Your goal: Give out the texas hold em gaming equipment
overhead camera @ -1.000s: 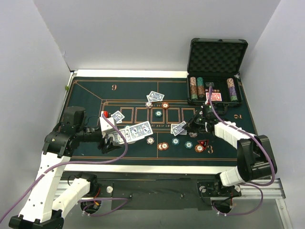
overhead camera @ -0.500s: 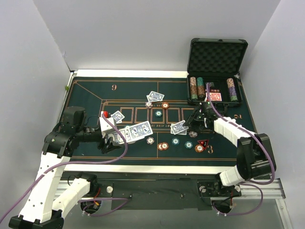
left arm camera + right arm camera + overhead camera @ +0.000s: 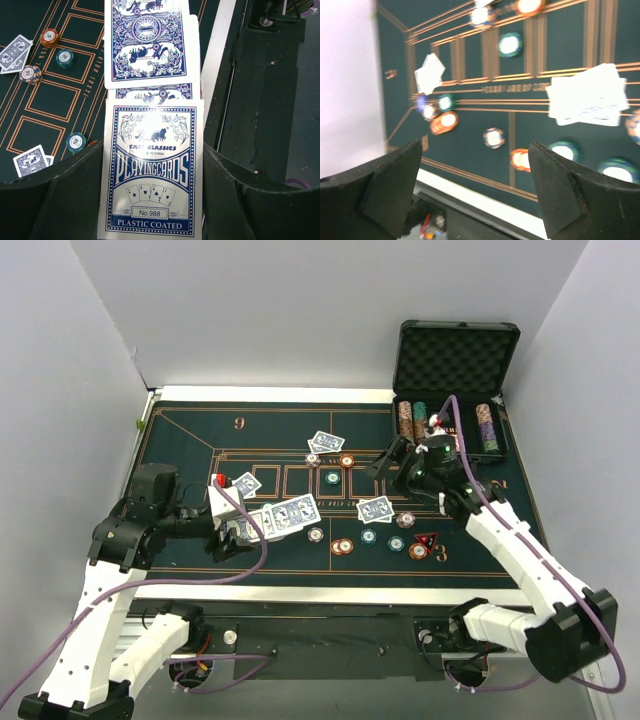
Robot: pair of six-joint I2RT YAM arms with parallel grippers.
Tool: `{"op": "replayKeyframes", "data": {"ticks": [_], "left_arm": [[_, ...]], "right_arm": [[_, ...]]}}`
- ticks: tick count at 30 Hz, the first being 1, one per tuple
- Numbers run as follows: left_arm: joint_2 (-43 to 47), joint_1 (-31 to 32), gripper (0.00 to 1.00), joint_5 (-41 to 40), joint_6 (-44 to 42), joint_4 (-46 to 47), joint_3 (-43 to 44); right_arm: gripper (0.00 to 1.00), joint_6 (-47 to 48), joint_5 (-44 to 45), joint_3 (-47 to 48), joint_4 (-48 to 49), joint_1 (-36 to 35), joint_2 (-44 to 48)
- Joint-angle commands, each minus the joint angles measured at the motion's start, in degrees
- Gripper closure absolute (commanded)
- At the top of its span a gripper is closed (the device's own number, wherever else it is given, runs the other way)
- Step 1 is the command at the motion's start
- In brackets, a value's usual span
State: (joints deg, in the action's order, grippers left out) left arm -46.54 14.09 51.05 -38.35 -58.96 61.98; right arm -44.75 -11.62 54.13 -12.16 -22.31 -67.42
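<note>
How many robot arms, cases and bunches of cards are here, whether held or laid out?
Robot arms: 2
Open black case: 1
Laid-out card pairs: 3
Held card fan: 1
Total: 7

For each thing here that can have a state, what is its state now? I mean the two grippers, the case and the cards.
left gripper: shut on blue card pack
right gripper: open, holding nothing
black case: open, lid upright
card pair: face down on the mat
</note>
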Motion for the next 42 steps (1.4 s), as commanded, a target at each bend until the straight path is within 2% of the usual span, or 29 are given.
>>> {"op": "replayKeyframes", "data": {"ticks": [1,2,3,6,14,20,29,32,39,42], "left_arm": [[0.3,-0.4,0.70,2.1,-0.3,1.1,2.4],[0.4,-0.4,0.70,2.1,-0.3,1.1,2.4],[0.4,-0.4,0.70,2.2,-0.4,1.1,2.4],[0.3,-0.4,0.70,2.0,-0.6,1.0,2.4],[0.0,-0.4,0.70,2.0,-0.8,0.7,2.7],[0.1,-0.4,0.70,1.6,-0.8,0.3,2.9],[0.0,-0.4,0.70,1.5,-1.1,0.2,3.0],[0.2,-0.4,0.70,1.5,-1.0,0.2,3.1],[0.6,-0.4,0.70,1.2,-1.0,0.1,2.7],[0.6,-0.4,0.70,1.2,-1.0,0.2,2.7]], "right_arm": [[0.14,-11.0,-12.1,-0.1,9.9,-4.5,4.7],[0.08,-15.2,-13.2,-1.8,11.6,-5.1,6.2],[0.07,-16.6,-14.6,-2.4,17.2,-6.4,6.9],[0.04,-20.1,-14.1,-3.2,21.1,-9.7,9.7],[0.02,-13.8,-7.6,5.6,14.2,-25.8,3.6],[0.04,-14.9,-6.4,5.6,16.9,-30.4,-1.2],[0.24,-15.9,-4.4,3.4,16.9,-30.6,-1.2],[0.39,-16.2,-3.9,2.6,17.0,-30.4,-0.7],[0.56,-16.6,-3.3,1.3,17.0,-29.8,1.3],[0.69,-16.9,-3.6,1.4,17.0,-29.4,2.4]]}}
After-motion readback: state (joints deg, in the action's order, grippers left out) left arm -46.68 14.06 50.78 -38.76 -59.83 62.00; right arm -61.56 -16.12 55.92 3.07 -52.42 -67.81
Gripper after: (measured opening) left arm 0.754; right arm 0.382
